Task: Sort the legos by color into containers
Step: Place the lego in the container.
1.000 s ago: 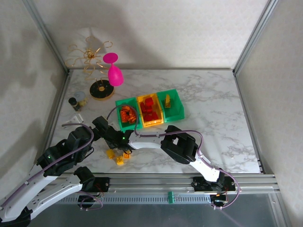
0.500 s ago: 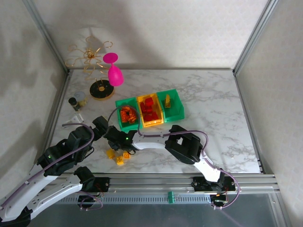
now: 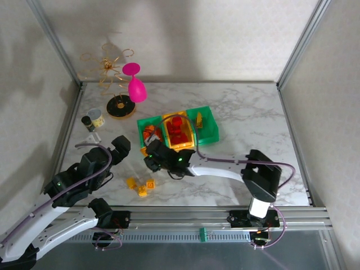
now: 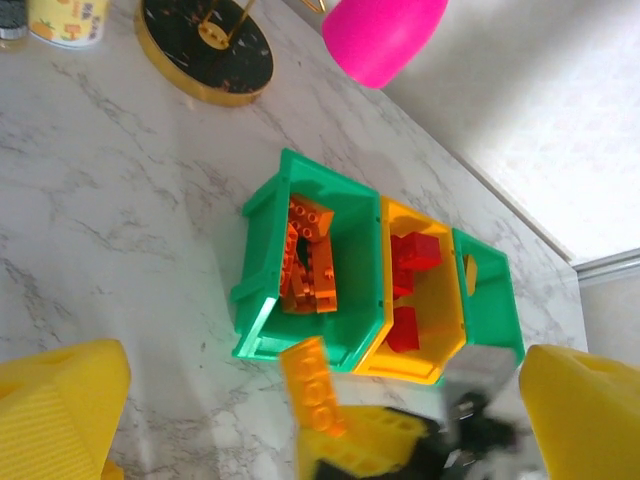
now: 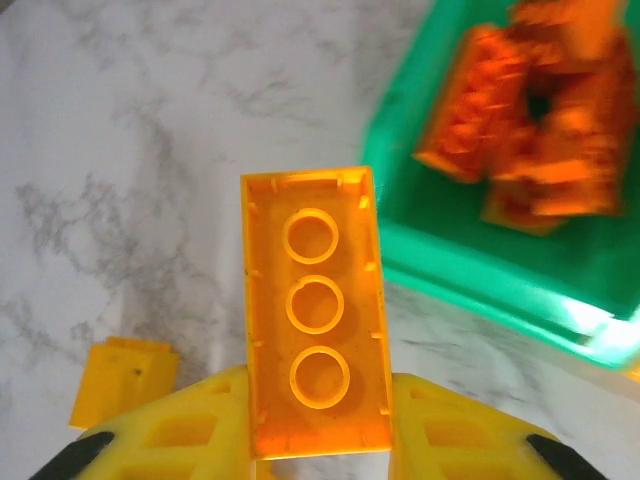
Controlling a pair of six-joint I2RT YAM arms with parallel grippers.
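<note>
By my reckoning the sorting is mostly done. The left green bin (image 4: 257,300) holds a heap of orange bricks (image 4: 308,262); the yellow-orange bin (image 4: 440,345) in the middle holds red bricks (image 4: 412,252); the right green bin (image 4: 495,320) holds one yellow brick (image 4: 469,273); the three bins stand touching in a row.

The right hand (image 5: 318,395) is clenched on a single yellow brick (image 5: 312,300), held just before the near wall of the left green bin, but it seems bound for the right green bin; the left hand (image 3: 120,147) is spread wide with nothing in it. What is left, as far as I can see, is this brick and a few loose yellow bricks (image 3: 142,187) lying on the table (image 3: 247,112) near the arms' bases.

The bricks are hard, glossy plastic; the held one is a long block, hollow underneath, showing three round tubes. The bins are smooth, thin-walled plastic boxes, open on top; the table is white marble-patterned with grey veins.
</note>
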